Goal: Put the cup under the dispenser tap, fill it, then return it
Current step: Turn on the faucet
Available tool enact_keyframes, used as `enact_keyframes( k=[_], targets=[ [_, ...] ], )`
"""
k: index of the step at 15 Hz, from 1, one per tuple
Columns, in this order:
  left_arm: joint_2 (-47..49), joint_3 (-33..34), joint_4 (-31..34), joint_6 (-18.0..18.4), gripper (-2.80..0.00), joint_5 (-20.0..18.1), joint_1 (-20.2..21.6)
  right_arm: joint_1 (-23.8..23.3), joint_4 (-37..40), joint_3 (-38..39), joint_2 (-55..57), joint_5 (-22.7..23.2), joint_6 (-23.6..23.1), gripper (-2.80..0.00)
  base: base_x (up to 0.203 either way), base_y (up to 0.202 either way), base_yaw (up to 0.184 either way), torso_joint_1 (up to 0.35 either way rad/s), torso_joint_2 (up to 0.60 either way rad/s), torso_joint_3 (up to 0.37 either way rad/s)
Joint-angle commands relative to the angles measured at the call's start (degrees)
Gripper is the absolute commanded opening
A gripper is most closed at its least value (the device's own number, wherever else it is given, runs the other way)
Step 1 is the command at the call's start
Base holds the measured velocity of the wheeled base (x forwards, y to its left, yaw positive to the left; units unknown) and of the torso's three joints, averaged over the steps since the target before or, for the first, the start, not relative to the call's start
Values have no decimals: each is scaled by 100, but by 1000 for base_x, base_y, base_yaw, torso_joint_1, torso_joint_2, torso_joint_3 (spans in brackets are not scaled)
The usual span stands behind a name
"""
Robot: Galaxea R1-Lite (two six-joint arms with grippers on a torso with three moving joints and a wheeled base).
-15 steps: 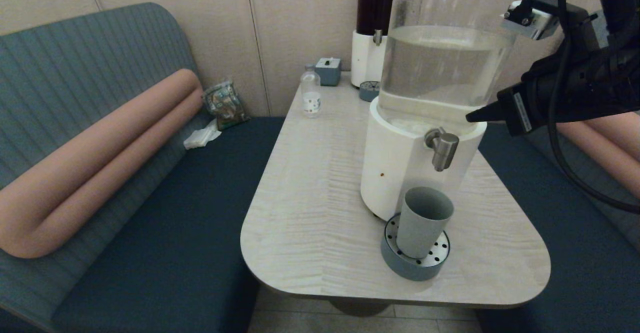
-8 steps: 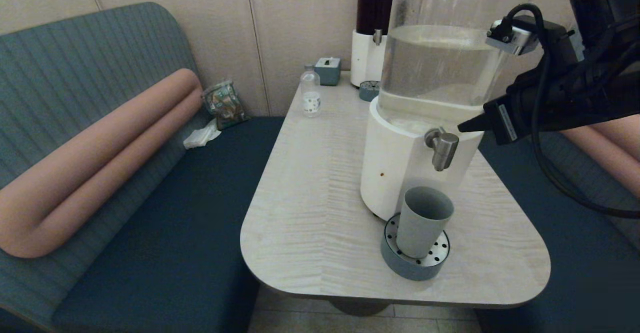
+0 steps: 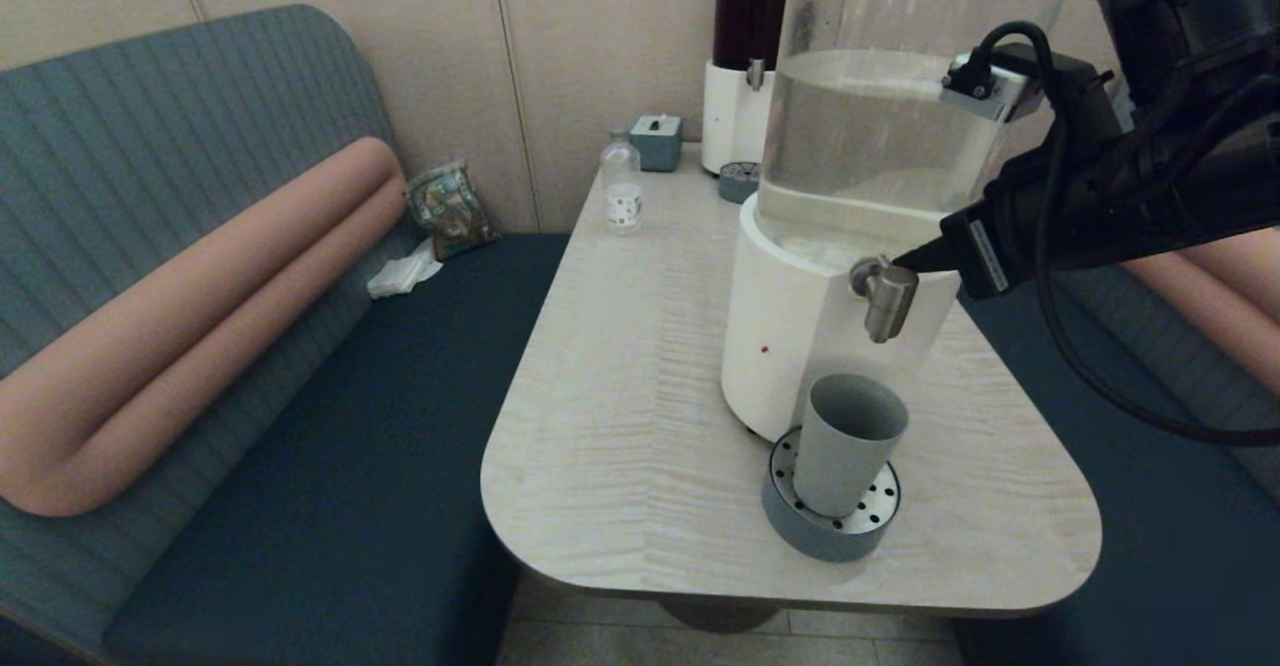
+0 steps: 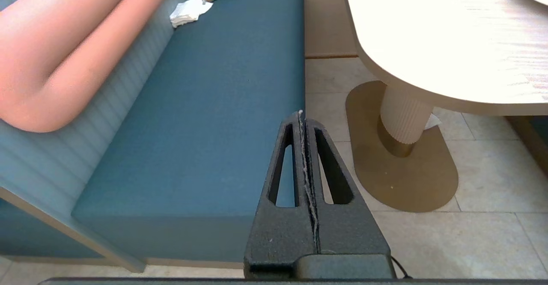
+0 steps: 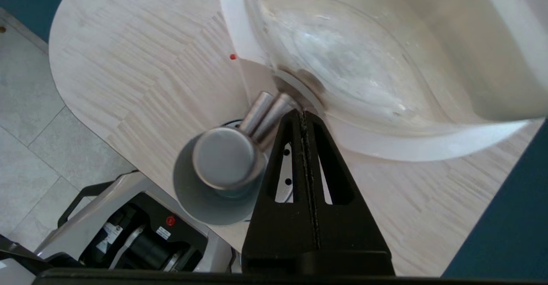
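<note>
Grey-blue cup (image 3: 846,443) is standing upright on the perforated drip tray (image 3: 830,529) at the near edge of the table (image 3: 620,396), mouth directly under the dispenser tap (image 3: 886,298). It reads as rigid, light plastic with a matte, tapered wall: light and easy to tip while empty, heavier and sloshy once full, so grip mid-body, not the rim. Right end effector (image 3: 900,260) is sitting with fingers pressed together, tip touching or just beside the tap's top rear; likely about to push it. Tank holds pale liquid. Left end effector (image 4: 301,118), fingers also together, is hanging over the blue bench seat (image 4: 214,105), well clear.
</note>
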Motion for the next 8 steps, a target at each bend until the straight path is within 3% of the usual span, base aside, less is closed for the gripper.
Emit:
enact_keyframes(
  k=[1,8],
  targets=[
    [15,9,0,2,-280,-2,2,16,16,-10,20,12,-10,-280,0,0,0,0,0,0],
    [8,9,0,2,-280,-2,2,86,51,-72,64,128,-1,-280,0,0,0,0,0,0]
  ],
)
